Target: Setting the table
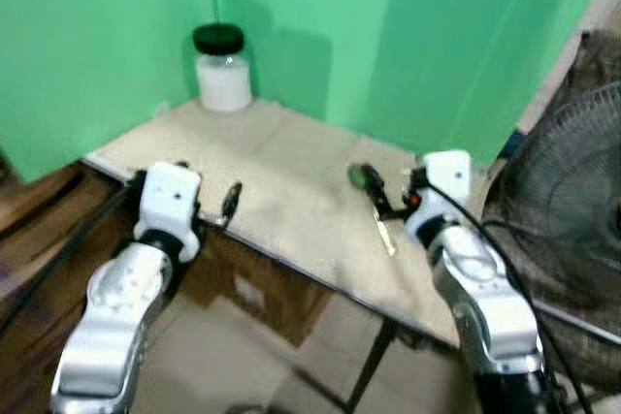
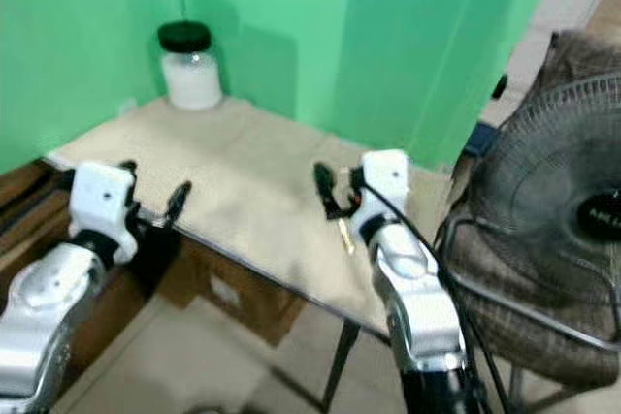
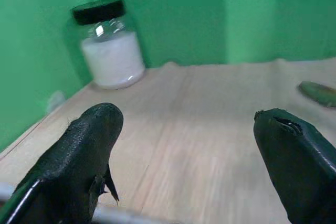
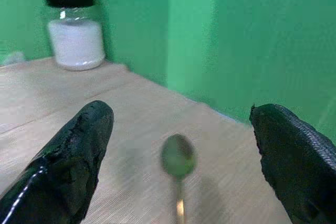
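Nearest us, the left hand (image 1: 229, 203) hovers at the near left edge of the desk (image 1: 291, 191), its two black fingers spread apart with nothing between them. Over on the right, the right hand (image 4: 181, 150) is also spread wide and empty, poised at the desk's right side.

And there's the spoon (image 1: 375, 203), lying flat on the desk just in front of that right hand. In the right wrist view the spoon (image 4: 178, 169) sits squarely in the gap between the fingers, green bowl pointing away toward the far wall, pale handle running back toward the wrist. So its long axis lines up with the hand's reach rather than across it. The right arm is plainly the nearer one; the left is well apart from it. My read: a short push forward and down, then a close across the handle.

Far left corner, a jar (image 1: 222, 69) of white stuff with a black lid stands upright against the green backdrop (image 1: 408, 36). No label legible on it. At far right, a fan (image 2: 572, 210) carries a hub badge, too blurred to read.
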### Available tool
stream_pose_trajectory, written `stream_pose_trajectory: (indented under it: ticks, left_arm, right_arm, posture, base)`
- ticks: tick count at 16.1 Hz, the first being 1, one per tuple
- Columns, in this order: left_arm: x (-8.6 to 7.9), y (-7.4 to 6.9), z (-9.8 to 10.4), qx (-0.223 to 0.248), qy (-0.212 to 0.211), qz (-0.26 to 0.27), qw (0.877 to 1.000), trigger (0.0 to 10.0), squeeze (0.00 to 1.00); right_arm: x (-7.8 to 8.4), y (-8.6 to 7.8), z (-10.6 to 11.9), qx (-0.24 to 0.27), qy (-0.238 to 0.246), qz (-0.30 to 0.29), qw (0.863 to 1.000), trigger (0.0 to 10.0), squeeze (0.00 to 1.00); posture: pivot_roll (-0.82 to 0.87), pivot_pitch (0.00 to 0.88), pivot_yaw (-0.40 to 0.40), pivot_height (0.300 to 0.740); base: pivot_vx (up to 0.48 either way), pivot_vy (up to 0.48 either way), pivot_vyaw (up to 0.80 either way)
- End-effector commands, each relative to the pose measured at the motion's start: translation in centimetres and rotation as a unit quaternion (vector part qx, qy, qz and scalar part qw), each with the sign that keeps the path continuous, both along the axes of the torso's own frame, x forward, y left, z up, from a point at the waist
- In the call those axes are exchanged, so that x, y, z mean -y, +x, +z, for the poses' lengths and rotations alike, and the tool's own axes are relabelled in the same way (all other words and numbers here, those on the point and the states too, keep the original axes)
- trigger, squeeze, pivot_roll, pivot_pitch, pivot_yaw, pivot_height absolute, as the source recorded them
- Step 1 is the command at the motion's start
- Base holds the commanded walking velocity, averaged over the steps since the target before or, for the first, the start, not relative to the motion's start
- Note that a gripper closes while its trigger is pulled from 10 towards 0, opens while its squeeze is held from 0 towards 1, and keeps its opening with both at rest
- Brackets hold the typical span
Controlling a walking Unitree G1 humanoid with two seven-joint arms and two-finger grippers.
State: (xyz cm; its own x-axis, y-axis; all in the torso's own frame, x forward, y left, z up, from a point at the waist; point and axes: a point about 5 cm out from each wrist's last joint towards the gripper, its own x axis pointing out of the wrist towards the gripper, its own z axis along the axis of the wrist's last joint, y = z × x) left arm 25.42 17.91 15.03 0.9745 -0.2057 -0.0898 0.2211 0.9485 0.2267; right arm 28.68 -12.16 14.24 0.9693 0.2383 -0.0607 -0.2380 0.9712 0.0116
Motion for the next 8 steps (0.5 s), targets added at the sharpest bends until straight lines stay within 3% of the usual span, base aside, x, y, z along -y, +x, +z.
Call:
stream_pose_trajectory:
  ticks: [1, 3, 4, 8]
  left_arm:
    - [0.9, 0.1, 0.2, 0.002, -0.001, -0.02, 1.0, 10.0, 0.0]
    - [1.0, -0.3, -0.2, -0.014, 0.007, -0.047, 0.999, 10.0, 0.0]
    - [0.9, -0.5, -0.3, -0.024, 0.009, -0.06, 0.998, 10.0, 0.0]
    - [0.7, -1.8, -1.9, -0.103, 0.039, -0.153, 0.982, 10.0, 0.0]
  right_arm:
    - [0.9, 0.1, -0.2, -0.01, -0.004, -0.006, 1.0, 10.0, 1.0]
    - [-0.2, 0.5, -0.5, -0.042, -0.019, 0.046, 0.998, 10.0, 1.0]
    - [-0.6, 0.8, -0.8, -0.069, -0.026, 0.055, 0.996, 10.0, 0.0]
    - [-1.9, 2.7, -1.8, -0.177, -0.046, 0.082, 0.98, 10.0, 0.0]
  posture:
    - [0.18, 0.0, -0.027, 0.74]
    - [0.18, 0.0, -0.024, 0.74]
    - [0.18, 0.0, -0.023, 0.74]
    - [0.19, 0.0, -0.035, 0.74]
  base:
    - [0.349, 0.0, 0.0]
    - [0.0, 0.0, 0.0]
    - [0.0, 0.0, 0.0]
    - [0.0, 0.0, 0.0]
